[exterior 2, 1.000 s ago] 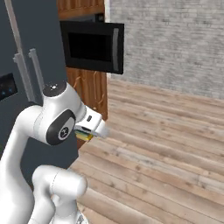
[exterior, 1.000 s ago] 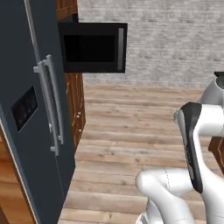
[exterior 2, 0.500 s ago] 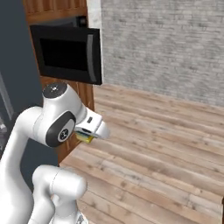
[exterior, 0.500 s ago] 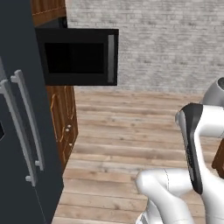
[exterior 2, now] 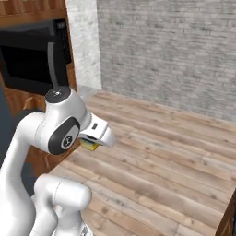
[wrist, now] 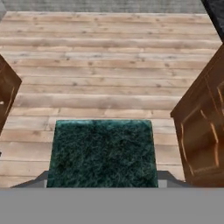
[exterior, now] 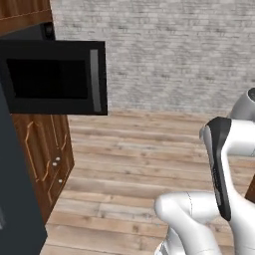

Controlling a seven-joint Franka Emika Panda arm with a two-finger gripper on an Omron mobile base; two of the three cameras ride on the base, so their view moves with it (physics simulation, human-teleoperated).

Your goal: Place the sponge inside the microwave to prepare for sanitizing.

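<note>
The sponge (wrist: 103,153) shows its dark green scrub face low in the hand view, and its yellow edge (exterior 2: 91,146) peeks out under the white hand. My gripper (exterior 2: 90,143) is shut on the sponge, held close to the arm at about chest height over the floor. Grey fingertips (wrist: 169,177) flank the sponge at the bottom of the hand view. The black microwave (exterior: 52,77) hangs at upper left, ahead and left of the gripper; its windowed door with the grey handle (exterior: 94,79) looks swung outward. The microwave (exterior 2: 27,60) is also at upper left in the right base view.
Brown wooden cabinets (exterior: 45,159) stand below the microwave, beside the dark fridge (exterior: 12,204) at the left edge. A grey brick wall (exterior: 174,55) closes the back. Wooden floor (exterior 2: 175,152) stretches ahead and right. Cabinet fronts (wrist: 201,135) flank the hand view.
The whole picture has shifted: the camera has moved, the fridge slides off to the left and the microwave looms larger. The sponge stays in the gripper.
</note>
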